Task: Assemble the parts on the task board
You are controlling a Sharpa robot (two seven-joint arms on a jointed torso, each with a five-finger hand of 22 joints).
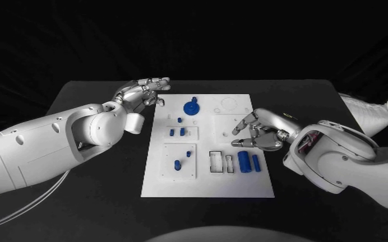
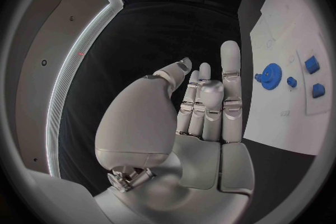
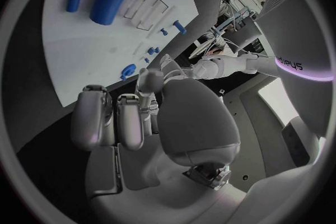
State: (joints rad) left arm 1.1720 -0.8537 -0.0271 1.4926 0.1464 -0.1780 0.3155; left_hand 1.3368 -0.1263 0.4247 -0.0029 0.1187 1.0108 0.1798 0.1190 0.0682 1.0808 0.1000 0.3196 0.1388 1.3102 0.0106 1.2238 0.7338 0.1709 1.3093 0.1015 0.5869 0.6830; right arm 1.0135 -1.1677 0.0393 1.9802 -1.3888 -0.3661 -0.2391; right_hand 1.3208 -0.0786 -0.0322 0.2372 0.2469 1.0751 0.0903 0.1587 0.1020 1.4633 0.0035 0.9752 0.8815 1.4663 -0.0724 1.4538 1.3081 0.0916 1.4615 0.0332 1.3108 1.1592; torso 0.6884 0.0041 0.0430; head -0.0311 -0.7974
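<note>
Board is being seen as a white plate lying mid-table, with a blue gear standing near its far edge and two blue cylinders lying beside empty wire-frame slots closer in. Left hand is being held off the far-left corner, fingers apart, nothing gripped. Right hand is being hovered over the right side, fingers curled, nothing held.
</note>
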